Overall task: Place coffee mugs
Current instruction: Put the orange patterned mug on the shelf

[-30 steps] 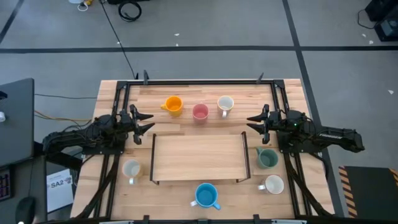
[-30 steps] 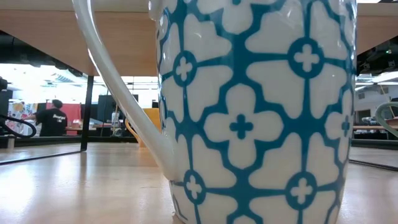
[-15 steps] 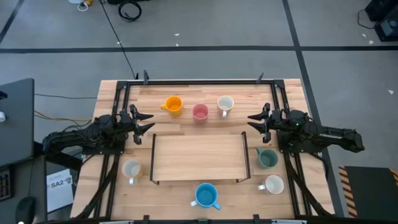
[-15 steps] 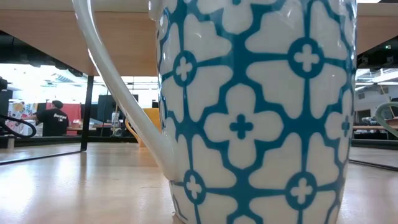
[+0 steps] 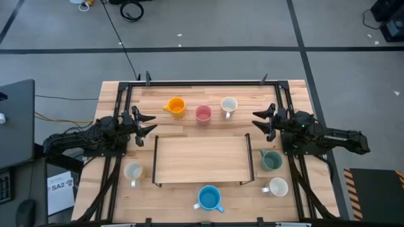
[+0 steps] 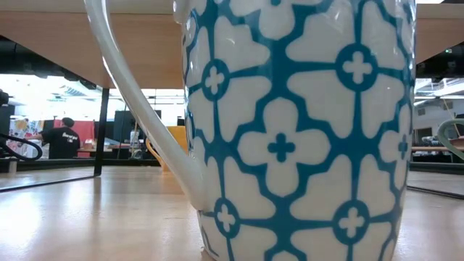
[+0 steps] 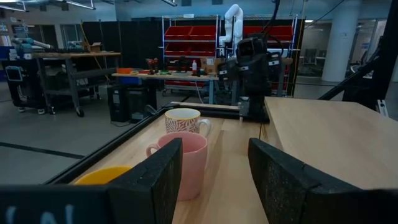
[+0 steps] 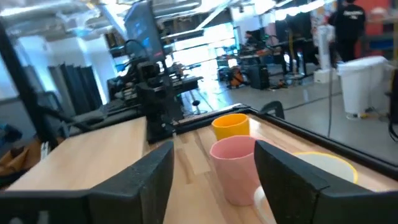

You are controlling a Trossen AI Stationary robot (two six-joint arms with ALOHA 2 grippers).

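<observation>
At the bench's [image 5: 189, 88] left edge the left gripper [image 5: 146, 123] rests with its jaws spread and nothing between them, aimed toward the middle. Below it, by the left front, stands a cream mug [image 5: 133, 171]. Along the far side runs a row of three: the orange mug [image 5: 176, 106], the pink mug [image 5: 203, 113] and a white mug [image 5: 228, 105] with its handle toward the front. The raised wooden shelf [image 5: 202, 157] takes up the bench's centre, and the blue mug [image 5: 209, 197] sits at the front edge before it; in the low view its blue-and-white floral pattern fills nearly everything. Right of the shelf is the dark green mug [image 5: 271, 160], and nearer the front right corner another white mug [image 5: 278, 187]. The right gripper [image 5: 260, 121] lies at the right edge, jaws apart and empty, pointing at the far row; its wrist view shows the pink mug between its fingers [image 8: 134, 180], farther off.
</observation>
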